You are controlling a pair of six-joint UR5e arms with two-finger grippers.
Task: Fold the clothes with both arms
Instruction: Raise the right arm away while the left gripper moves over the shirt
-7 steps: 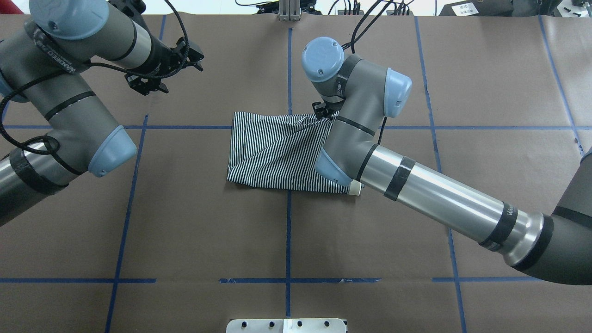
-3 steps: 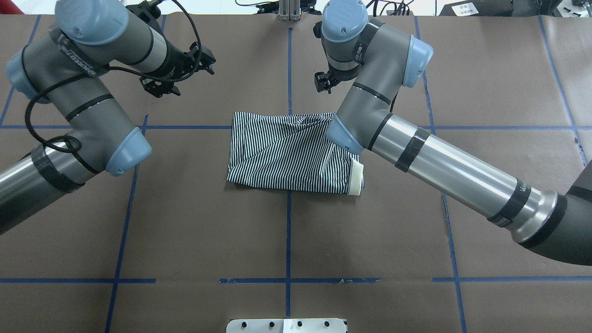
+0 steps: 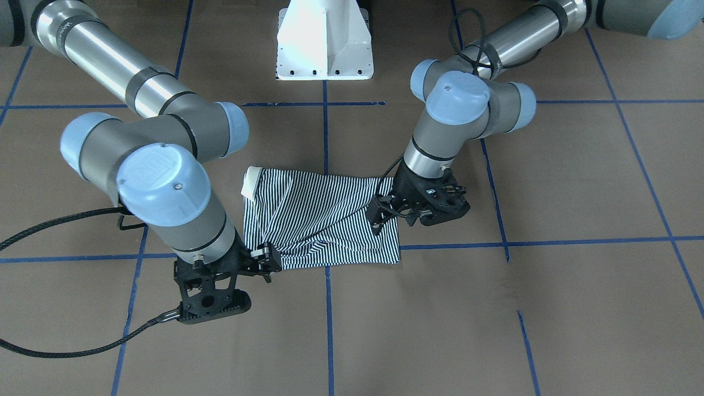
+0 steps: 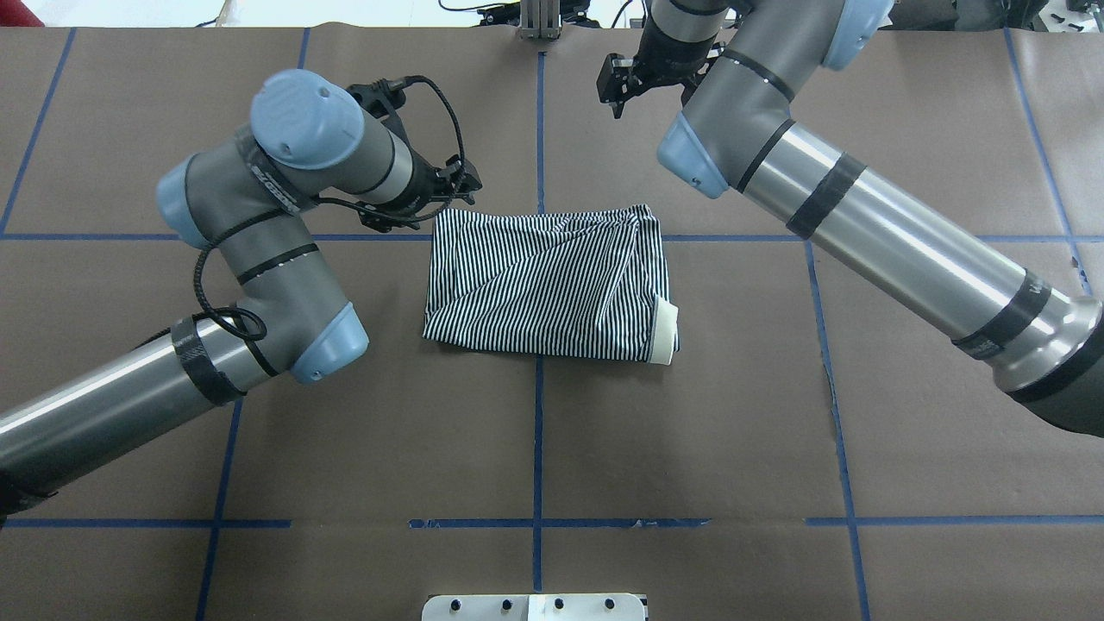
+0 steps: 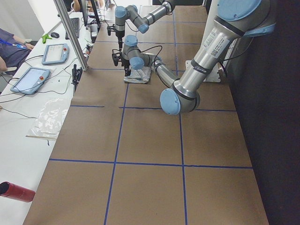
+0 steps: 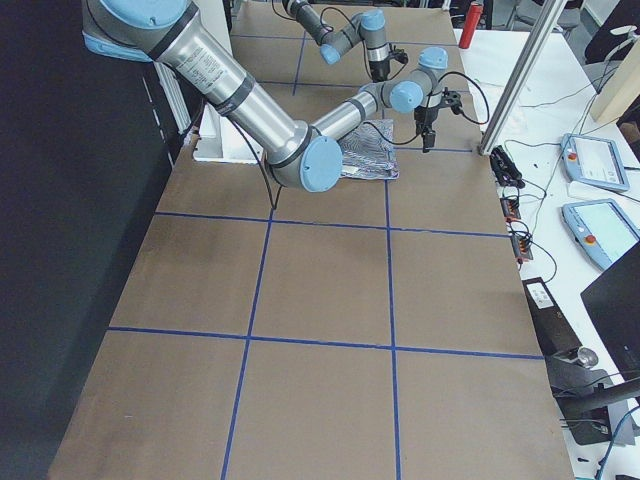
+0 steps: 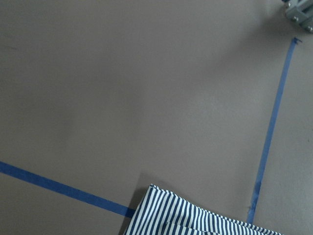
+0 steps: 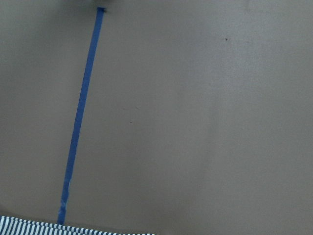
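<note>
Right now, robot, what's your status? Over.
Left gripper beside shirt, far corner, empty. Right gripper beyond shirt, empty. Shirt folded, flat. Nothing blocking.

The striped polo shirt point(image 4: 543, 289) lies folded in a rough rectangle on the brown table point(image 4: 906, 129), across a blue tape line point(image 4: 536, 431). Its cream collar point(image 4: 664, 332) shows at the near right corner. The left gripper point(image 4: 427, 205) hovers just beside the far left corner. The right gripper point(image 4: 617, 86) hangs apart, beyond the shirt's far edge.
</note>
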